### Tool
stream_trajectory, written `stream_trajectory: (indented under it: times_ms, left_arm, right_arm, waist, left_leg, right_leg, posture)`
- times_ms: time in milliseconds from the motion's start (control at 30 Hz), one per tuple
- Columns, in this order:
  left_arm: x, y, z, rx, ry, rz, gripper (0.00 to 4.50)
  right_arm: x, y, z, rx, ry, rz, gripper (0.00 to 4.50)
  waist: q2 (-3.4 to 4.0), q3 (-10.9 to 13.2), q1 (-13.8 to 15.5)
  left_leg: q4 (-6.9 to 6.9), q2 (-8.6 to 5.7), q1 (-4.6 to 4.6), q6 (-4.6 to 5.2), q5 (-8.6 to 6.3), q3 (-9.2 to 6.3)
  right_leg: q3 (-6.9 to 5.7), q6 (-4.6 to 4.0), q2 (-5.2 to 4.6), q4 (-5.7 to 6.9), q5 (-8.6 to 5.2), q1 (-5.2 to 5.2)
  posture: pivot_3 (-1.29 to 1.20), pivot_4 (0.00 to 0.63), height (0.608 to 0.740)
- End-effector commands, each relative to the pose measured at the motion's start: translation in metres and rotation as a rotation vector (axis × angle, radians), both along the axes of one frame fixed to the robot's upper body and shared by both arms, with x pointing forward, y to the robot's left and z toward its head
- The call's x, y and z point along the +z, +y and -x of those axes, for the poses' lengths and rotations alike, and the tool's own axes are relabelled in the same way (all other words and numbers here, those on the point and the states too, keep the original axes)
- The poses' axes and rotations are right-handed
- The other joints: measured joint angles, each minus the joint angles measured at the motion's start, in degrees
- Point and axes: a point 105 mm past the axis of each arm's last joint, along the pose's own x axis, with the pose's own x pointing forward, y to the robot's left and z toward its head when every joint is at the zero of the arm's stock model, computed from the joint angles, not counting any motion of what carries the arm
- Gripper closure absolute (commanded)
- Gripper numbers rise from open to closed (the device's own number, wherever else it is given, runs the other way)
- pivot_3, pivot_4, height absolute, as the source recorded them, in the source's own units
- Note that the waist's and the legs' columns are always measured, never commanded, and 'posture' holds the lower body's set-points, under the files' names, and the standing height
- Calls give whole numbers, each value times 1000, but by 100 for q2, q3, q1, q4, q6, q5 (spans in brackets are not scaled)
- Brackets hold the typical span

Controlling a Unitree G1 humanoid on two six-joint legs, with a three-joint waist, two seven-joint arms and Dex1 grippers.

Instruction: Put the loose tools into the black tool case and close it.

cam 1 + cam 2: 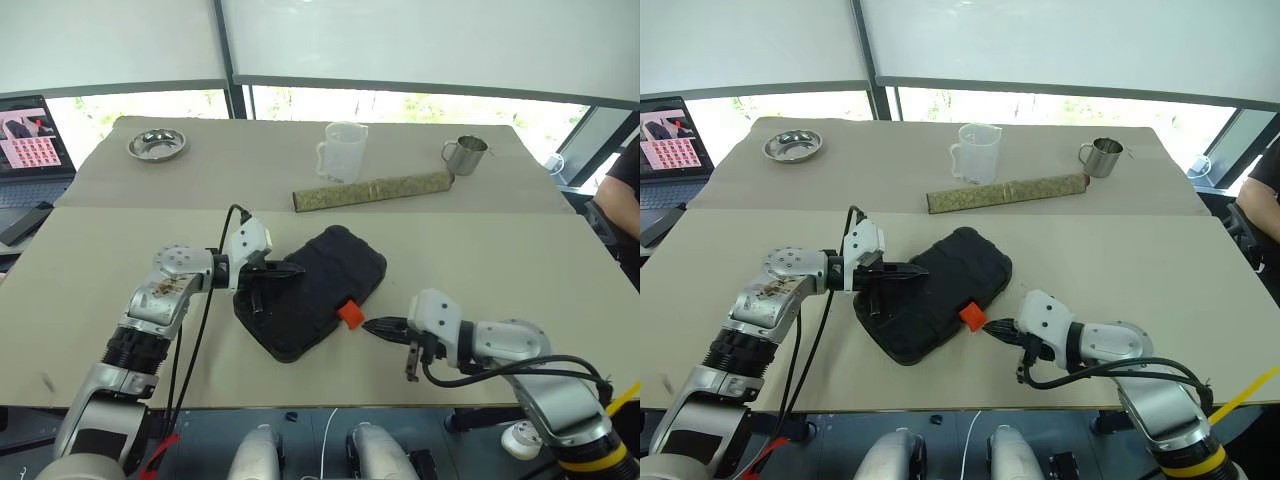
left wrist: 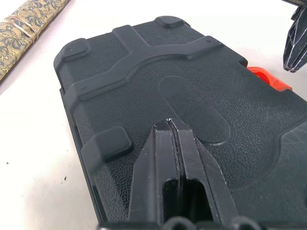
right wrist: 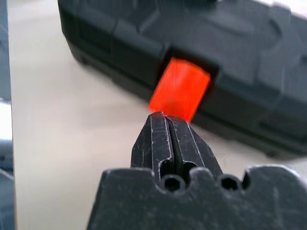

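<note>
The black tool case (image 1: pixel 320 285) lies with its lid down on the beige table, textured shell up, in the middle near the front. Its orange latch (image 1: pixel 350 314) sticks out from the right front edge. My left gripper (image 1: pixel 290 269) is shut and its tips rest on the case's lid (image 2: pixel 192 105) near the left end. My right gripper (image 1: pixel 372 325) is shut too, its tips right at the orange latch (image 3: pixel 180 88). The loose tools are out of view.
Behind the case lie a patterned roll (image 1: pixel 372 190), a clear measuring jug (image 1: pixel 340 151), a metal mug (image 1: pixel 465 154) and a steel bowl (image 1: pixel 157 144). A laptop (image 1: pixel 30 150) stands at the far left. A person's arm (image 1: pixel 620 195) shows at the right edge.
</note>
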Motion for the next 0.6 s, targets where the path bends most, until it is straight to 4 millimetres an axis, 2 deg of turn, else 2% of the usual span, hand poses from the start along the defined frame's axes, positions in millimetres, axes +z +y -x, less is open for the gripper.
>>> stream_trajectory:
  times_ms: [33, 333, 600]
  left_arm:
    - [-27, 8, 5, 25, 85, -62, 4489]
    - [-25, 14, 8, 53, 81, -58, 4489]
    - [-26, 13, 8, 56, 92, -62, 4489]
  right_arm:
    - [1, 7, -4, 31, -54, 12, 4438]
    - [3, 13, -21, 32, -111, 1, 4438]
    - [0, 18, -25, 36, -105, -14, 4438]
  waist:
    - [0, 0, 0]
    - [2, -1, -48]
    - [2, -1, -120]
  left_leg:
    - [0, 0, 0, 0, 0, 0]
    - [-3, 1, 2, 0, 0, 2]
    - [-8, 3, 6, 0, 0, -1]
  right_leg:
    - [0, 0, 0, 0, 0, 0]
    - [2, -1, 1, 0, 0, -2]
    - [2, -2, 3, 1, 0, -2]
  posture:
    - [0, 150, 740]
    - [0, 150, 740]
    - [0, 150, 740]
